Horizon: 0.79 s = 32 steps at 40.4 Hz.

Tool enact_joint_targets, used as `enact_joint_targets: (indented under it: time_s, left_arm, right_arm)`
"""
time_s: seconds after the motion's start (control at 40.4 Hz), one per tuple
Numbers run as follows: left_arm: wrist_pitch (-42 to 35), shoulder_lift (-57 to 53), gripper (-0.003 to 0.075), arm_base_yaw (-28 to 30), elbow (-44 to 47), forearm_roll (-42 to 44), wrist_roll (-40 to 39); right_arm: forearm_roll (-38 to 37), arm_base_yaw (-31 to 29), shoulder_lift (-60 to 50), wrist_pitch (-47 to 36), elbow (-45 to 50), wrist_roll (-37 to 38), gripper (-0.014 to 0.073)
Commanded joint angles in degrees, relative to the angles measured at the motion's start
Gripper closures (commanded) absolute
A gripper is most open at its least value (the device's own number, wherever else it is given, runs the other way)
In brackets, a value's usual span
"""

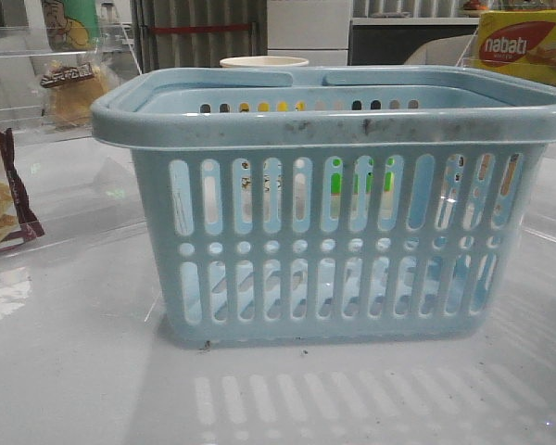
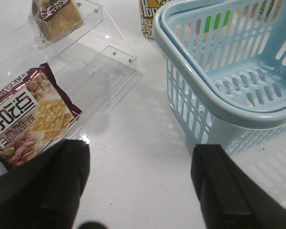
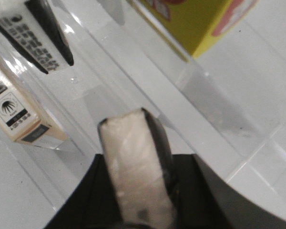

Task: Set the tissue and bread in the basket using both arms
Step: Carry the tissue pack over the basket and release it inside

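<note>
Standing square on the white table (image 1: 65, 371), near the middle of the front view: the light-blue basket (image 1: 324, 269), upright, slotted sides and rows of round holes toward the camera, thick scuffed rim, both handles folded down along the top, nothing visible on its floor in the left wrist view. Lying beyond the basket's left rear corner, on a clear acrylic shelf (image 2: 93, 19): the bread (image 1: 69, 88), golden-brown in a clear packet with a dark label band. Resting left of the basket, lower and nearer, at the picture's edge: a maroon-edged cracker packet (image 1: 2, 199), flat on another clear tray. Peeking over the basket's far rim: a pale cup (image 1: 264, 62). Sitting behind the basket's right rear corner: a yellow Nabati box (image 1: 526, 44). Hovering left of the basket, above bare table just beside the cracker packet: the left tool (image 2: 143, 186), dark fingers (image 2: 229, 191) spread wide, nothing between them. Gripped in the right tool (image 3: 138, 191), over a clear stand near the yellow box: the tissue (image 3: 136, 162), a small dark-edged pack with a pale face, pinched between the dark fingers and lifted clear of the basket, well outside it.
</note>
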Motion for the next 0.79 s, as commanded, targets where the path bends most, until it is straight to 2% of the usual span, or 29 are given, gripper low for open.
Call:
enact_joint_targets:
  time_s: [0.0, 0.247, 0.371, 0.544, 0.767]
  left_arm:
    - [-4.47, 0.37, 0.0213, -0.47, -1.72, -0.29, -0.42]
    - [-4.47, 0.37, 0.0213, -0.47, -1.72, -0.29, -0.42]
    - [-4.47, 0.37, 0.0213, -0.47, -1.72, -0.29, -0.42]
    - [-4.47, 0.37, 0.0213, -0.47, -1.72, -0.29, -0.42]
    - [-4.47, 0.37, 0.0213, -0.47, -1.72, -0.29, -0.42]
  right_arm:
    - [-0.86, -0.33, -4.94, -3.82, -2.17, -0.57, 0.0373]
    - [-0.2, 0.63, -13.02, -1.06, -2.17, -0.57, 0.0384]
    - [0.32, 3.69, -19.67, 1.66, -2.17, -0.57, 0.0384]
    - [0.77, 11.86, -27.47, 6.05, -2.1, -0.57, 0.0384]
    - [1.06, 26.21, -29.4, 9.22, -1.99, -0.57, 0.0384]
